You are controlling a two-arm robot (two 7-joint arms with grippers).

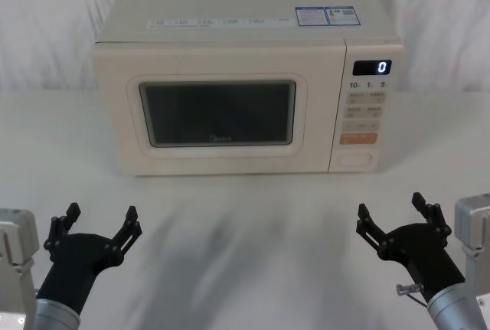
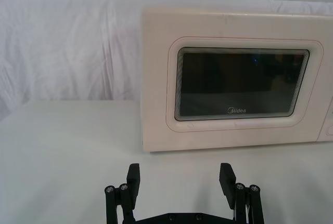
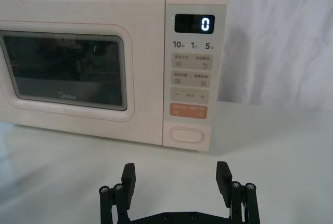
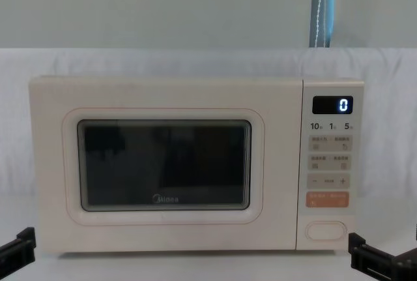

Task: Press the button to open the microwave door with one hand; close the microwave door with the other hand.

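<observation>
A cream microwave stands at the table's back. Its door [image 1: 218, 112] [image 2: 239, 86] [image 3: 67, 68] [image 4: 163, 163], with a dark window and Midea logo, is closed flush. The pill-shaped button [image 1: 354, 158] [image 3: 187, 134] [image 4: 325, 230] sits lowest on the control panel, under the orange key. My left gripper [image 1: 99, 223] [image 2: 181, 180] hovers open above the near left of the table, well short of the door. My right gripper [image 1: 392, 211] [image 3: 176, 178] is open too, near the front right, roughly in line with the panel and apart from it.
The white cloth-covered table [image 1: 245, 215] stretches between the grippers and the microwave. The panel's display [image 1: 372, 67] reads 0. A white drape hangs behind, and a blue-grey pole [image 4: 322, 7] rises behind the microwave.
</observation>
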